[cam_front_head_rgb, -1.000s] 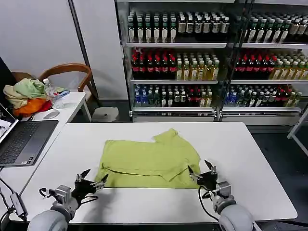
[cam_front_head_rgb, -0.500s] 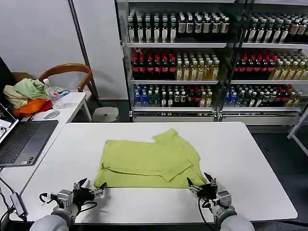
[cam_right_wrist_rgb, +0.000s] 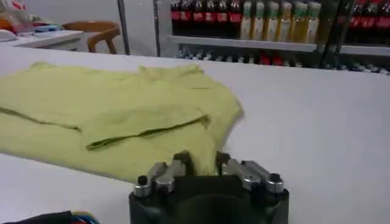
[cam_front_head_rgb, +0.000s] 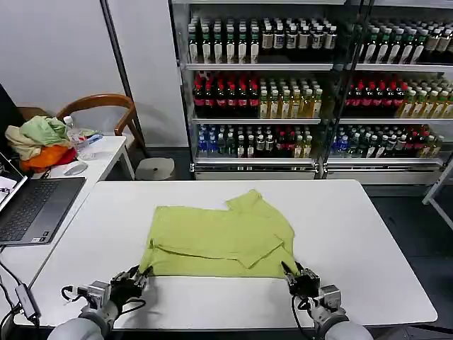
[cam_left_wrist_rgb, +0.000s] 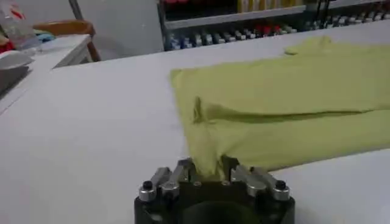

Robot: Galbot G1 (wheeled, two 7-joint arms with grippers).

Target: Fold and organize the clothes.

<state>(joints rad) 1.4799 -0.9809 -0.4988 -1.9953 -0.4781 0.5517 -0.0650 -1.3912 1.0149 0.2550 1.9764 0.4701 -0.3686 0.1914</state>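
On white table point(cam_front_head_rgb: 368, 234), lime T-shirt point(cam_front_head_rgb: 219, 241); drinks shelves point(cam_front_head_rgb: 311, 85) behind.

Looks like a shop set up for trials: drink coolers point(cam_front_head_rgb: 311, 85) full of bottles, a laptop point(cam_front_head_rgb: 32, 209) beside the white worktop point(cam_front_head_rgb: 354, 234).

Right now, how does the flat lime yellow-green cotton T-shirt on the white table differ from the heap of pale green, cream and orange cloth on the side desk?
The lime yellow-green cotton T-shirt lies flat and partly folded; the heap of pale green, cream and orange cloth is bunched up. The T-shirt is one colour, the heap several. The left gripper and the right gripper meet the T-shirt's near corners; nothing touches the heap. Both are cloth.
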